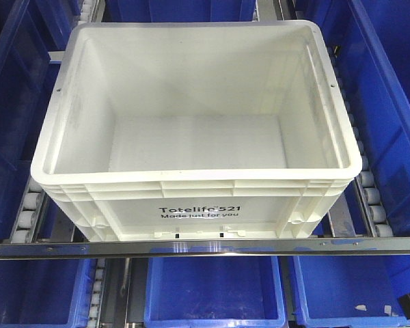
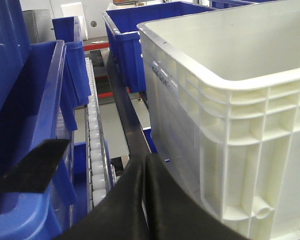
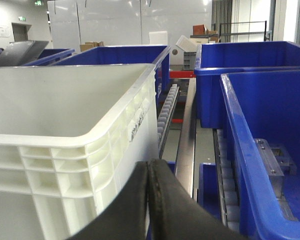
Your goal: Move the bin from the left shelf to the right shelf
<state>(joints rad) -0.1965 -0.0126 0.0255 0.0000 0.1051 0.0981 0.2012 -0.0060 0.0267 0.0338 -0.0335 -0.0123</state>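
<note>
White bin [image 3: 70,125] left, blue bins [image 3: 270,100] right; tool [image 3: 149,200] closed.

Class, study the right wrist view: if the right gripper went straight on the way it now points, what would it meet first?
Probably nothing soon: the right gripper points along the roller track between the white bin and a blue bin. Depth is unclear.

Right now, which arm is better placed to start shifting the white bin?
Neither clearly. The left gripper sits shut beside the bin's left wall, the right gripper shut beside its right wall. Probably a two-arm squeeze, as both flank it evenly.
</note>
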